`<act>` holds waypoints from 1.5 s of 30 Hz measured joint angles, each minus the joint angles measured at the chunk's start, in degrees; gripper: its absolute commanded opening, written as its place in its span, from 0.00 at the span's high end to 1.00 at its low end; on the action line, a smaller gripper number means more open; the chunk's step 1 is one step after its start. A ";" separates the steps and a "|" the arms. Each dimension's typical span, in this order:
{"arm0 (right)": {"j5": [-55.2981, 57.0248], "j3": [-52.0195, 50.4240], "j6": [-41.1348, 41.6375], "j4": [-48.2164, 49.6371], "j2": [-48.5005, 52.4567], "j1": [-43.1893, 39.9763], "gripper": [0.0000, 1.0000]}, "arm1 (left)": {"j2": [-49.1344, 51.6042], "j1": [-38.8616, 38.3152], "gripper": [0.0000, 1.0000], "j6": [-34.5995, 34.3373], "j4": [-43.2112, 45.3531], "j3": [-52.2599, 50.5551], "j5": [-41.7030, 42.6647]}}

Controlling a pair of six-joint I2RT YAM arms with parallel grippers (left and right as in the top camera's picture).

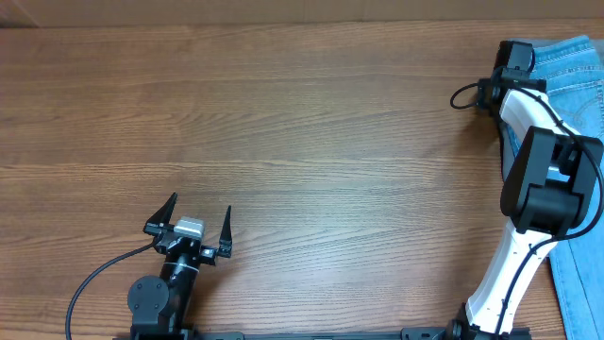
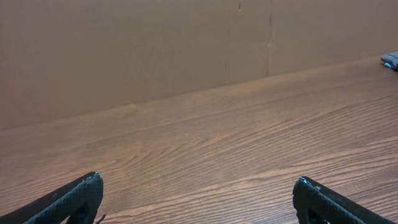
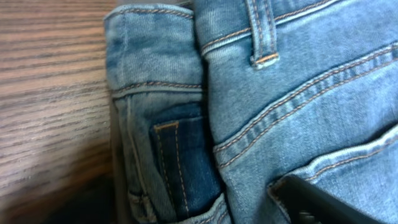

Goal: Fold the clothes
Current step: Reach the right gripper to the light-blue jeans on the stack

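Light-blue denim jeans lie at the table's far right edge, and more of their cloth shows at the lower right. My right gripper is down at their left edge. In the right wrist view the waistband, a belt loop and orange-stitched seams of the jeans fill the frame. The right gripper stands open over the folded waistband, and one black finger rests on the denim. The other finger is lost in the dark lower left. My left gripper is open and empty near the front left.
The wooden table stretches bare between the two arms. The right arm's white and black links reach up along the right side. A brown wall stands behind the table in the left wrist view.
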 measured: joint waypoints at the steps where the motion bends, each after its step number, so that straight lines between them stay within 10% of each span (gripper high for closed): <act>1: -0.09 0.00 -0.02 0.07 0.00 0.00 0.19 | 0.00 0.00 0.00 0.00 0.00 0.00 0.02; 39: -9.79 3.43 4.87 -4.70 0.11 -3.28 0.21 | 0.00 0.00 0.00 0.00 0.00 0.00 0.00; 45: -10.69 3.43 5.14 -4.96 0.11 -3.21 0.62 | 0.00 0.00 0.00 0.00 -0.02 0.00 0.00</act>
